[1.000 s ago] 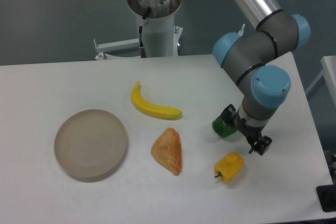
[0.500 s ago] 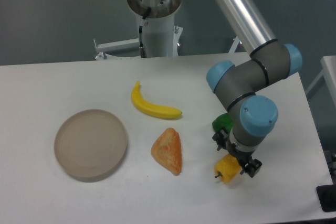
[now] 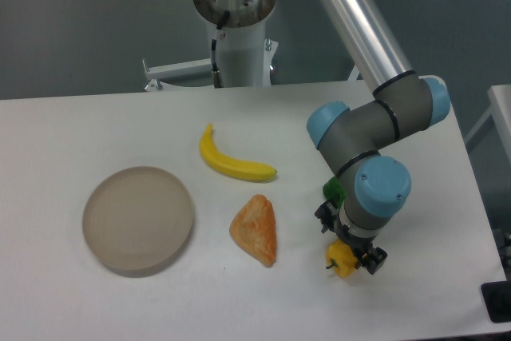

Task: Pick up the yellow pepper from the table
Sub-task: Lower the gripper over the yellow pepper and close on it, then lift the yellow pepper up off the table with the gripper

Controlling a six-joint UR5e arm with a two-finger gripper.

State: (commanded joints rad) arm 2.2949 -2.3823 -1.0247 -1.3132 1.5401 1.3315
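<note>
The yellow pepper (image 3: pixel 338 263) lies on the white table (image 3: pixel 96 125) near its front right. Only its lower left part and dark stem show, since the arm's wrist covers the rest from above. My gripper (image 3: pixel 349 239) is above the pepper and open, with one dark finger (image 3: pixel 323 216) at the upper left and the other (image 3: pixel 374 260) at the lower right. The upper left finger does not touch the pepper, and I cannot tell whether the lower right one does.
A green pepper (image 3: pixel 332 190) sits just behind the gripper, partly hidden by the arm. A toy croissant (image 3: pixel 256 229) lies to the left, a banana (image 3: pixel 231 162) behind it, and a round tan plate (image 3: pixel 139 219) at the far left. The table's right edge is close.
The gripper has moved forward and left, from beside the green pepper to a spot over the yellow pepper, and has come down. The pepper has stayed in place.
</note>
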